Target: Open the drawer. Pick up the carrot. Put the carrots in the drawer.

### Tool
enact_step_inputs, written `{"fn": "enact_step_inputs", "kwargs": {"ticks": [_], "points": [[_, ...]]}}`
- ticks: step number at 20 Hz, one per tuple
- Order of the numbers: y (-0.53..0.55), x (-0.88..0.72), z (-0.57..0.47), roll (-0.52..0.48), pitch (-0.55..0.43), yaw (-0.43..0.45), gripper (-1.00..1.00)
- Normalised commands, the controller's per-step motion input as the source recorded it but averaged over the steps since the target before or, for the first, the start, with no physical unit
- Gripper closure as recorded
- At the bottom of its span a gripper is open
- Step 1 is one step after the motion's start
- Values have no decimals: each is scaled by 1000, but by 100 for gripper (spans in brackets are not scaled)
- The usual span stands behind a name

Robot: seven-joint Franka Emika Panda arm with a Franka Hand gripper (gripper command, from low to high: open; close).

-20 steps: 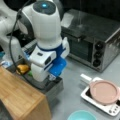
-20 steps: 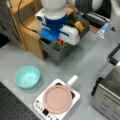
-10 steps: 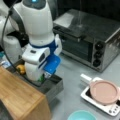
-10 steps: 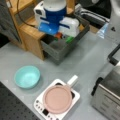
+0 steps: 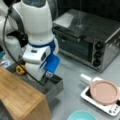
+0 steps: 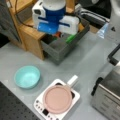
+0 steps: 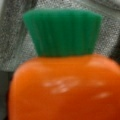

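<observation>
A front view looks down at an angle from beside the bamboo-topped cabinet (image 5: pixel 20 100), which fills its bottom left, and faces the toaster oven (image 5: pixel 87 42) at its top right, standing close to the arm. A front view looks from higher up on the opposite side: the toaster oven (image 6: pixel 107 100) sits at its bottom right, the cabinet (image 6: pixel 27 32) at its top left. Both front views share the open drawer (image 5: pixel 53 87) (image 6: pixel 60 50), the pink pan (image 5: pixel 103 92) (image 6: pixel 57 98) and the teal bowl (image 5: pixel 81 116) (image 6: pixel 27 76). The wrist view looks very closely at the carrot (image 7: pixel 62 87) against the drawer's grey floor (image 7: pixel 15 45).
</observation>
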Motion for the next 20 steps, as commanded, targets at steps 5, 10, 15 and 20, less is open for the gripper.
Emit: {"fn": "enact_step_inputs", "kwargs": {"ticks": [5,10,15,20], "points": [[-71,-95,-77,-139,-149,451,100],[-67,-76,-142,-51,-79,480,100],[-54,-51,-56,-65,-65,447,100],[-93,-37,4,-47,-58,389,100]]}}
